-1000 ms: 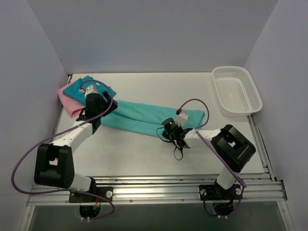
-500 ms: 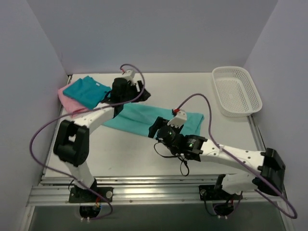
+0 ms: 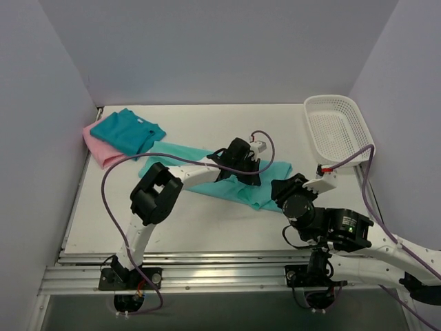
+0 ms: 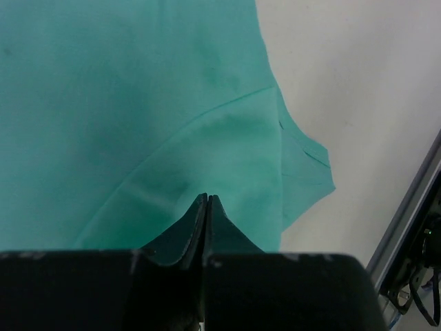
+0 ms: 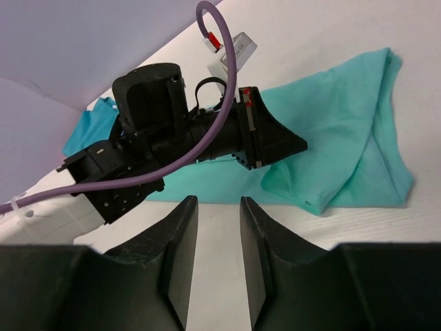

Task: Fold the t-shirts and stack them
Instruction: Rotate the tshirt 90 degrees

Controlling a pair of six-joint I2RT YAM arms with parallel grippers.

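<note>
Swinging across from the far-left stack, the left arm now reaches over the middle of the surface, and the left gripper sits on the right half of the sea-green t-shirt. Its jaws, wide a moment ago, are pressed fully together. Their tips are down against the green cloth, just beside a curved seam. Whether a pinch of fabric is caught between them cannot be told.

Meanwhile the right arm has pulled away from the shirt's near edge toward the near right corner. The right gripper is off the shirt, facing back at the left wrist, and its jaws stand a narrow gap apart with nothing between them.

A second ago the sea-green t-shirt was a smooth, long band. It still runs slantwise across the middle of the surface, but its right end is now rumpled and doubled over into a loose fold.

At the far left the teal-blue t-shirt lies folded on top of the pink t-shirt, whose edge shows along the left side. Neither has shifted. The white mesh basket stays at the far right corner, well apart from the shirts.
</note>
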